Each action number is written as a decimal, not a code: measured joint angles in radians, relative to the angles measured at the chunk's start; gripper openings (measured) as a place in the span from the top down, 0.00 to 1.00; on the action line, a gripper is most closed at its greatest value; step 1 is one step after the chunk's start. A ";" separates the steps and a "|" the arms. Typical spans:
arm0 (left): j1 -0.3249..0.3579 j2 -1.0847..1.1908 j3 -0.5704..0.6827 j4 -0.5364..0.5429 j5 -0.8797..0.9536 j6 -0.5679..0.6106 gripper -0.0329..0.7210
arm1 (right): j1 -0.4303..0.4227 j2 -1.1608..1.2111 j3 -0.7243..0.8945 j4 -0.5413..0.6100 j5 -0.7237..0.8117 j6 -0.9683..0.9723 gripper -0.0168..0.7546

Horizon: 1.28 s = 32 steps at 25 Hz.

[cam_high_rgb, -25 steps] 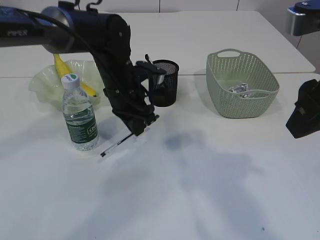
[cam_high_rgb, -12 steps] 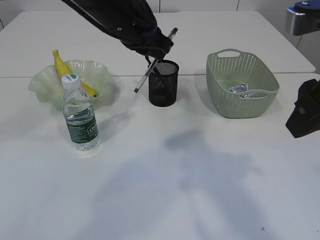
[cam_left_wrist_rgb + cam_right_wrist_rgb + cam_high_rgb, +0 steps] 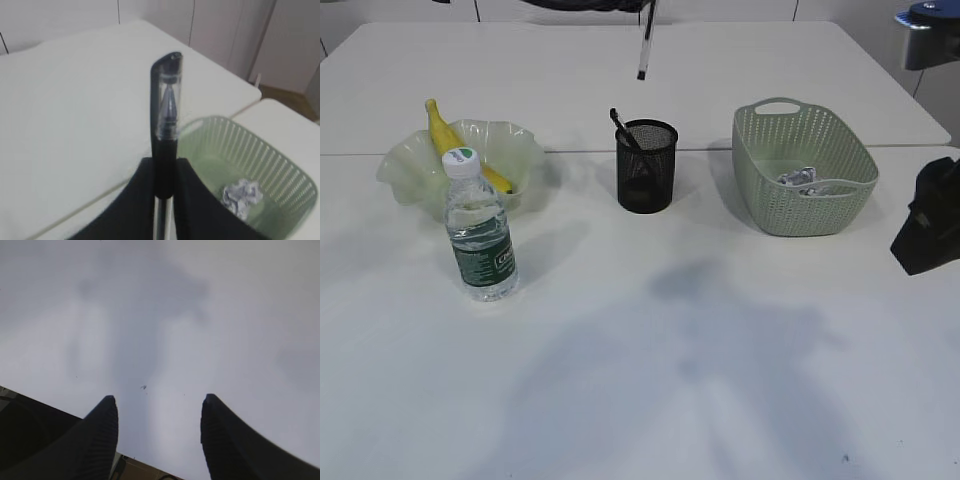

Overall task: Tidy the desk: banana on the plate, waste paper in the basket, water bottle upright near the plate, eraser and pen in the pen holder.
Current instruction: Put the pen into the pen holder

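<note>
One pen (image 3: 643, 45) hangs high above the pen holder (image 3: 646, 165), pinched mid-barrel by the left fingers (image 3: 164, 175). Light, stiff, slick plastic; likely to swing. Right fingers (image 3: 159, 432) parted, empty.

Pale wall panels (image 3: 225, 35) with vertical seams stand behind the white counter (image 3: 720, 380); brown floor (image 3: 292, 100) shows at right; lighting soft, diffuse.

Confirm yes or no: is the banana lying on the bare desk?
No: in the exterior view the banana rests in the pale green plate, not on the desk.
</note>
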 joint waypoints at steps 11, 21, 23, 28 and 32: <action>-0.006 0.097 0.000 -0.104 -0.226 0.000 0.90 | 0.000 0.000 0.000 0.000 -0.014 0.000 0.46; -0.010 0.176 0.002 -0.111 -0.303 0.000 0.90 | 0.000 0.000 0.000 0.000 -0.016 0.000 0.46; -0.010 0.185 0.002 -0.113 -0.333 0.000 0.90 | 0.000 0.000 0.000 0.000 -0.016 0.000 0.46; -0.010 0.210 0.002 -0.115 -0.386 0.000 0.90 | 0.000 0.000 0.000 0.000 -0.016 0.000 0.46; -0.010 0.231 0.002 -0.115 -0.406 0.000 0.90 | 0.000 0.000 0.000 0.000 -0.016 0.000 0.46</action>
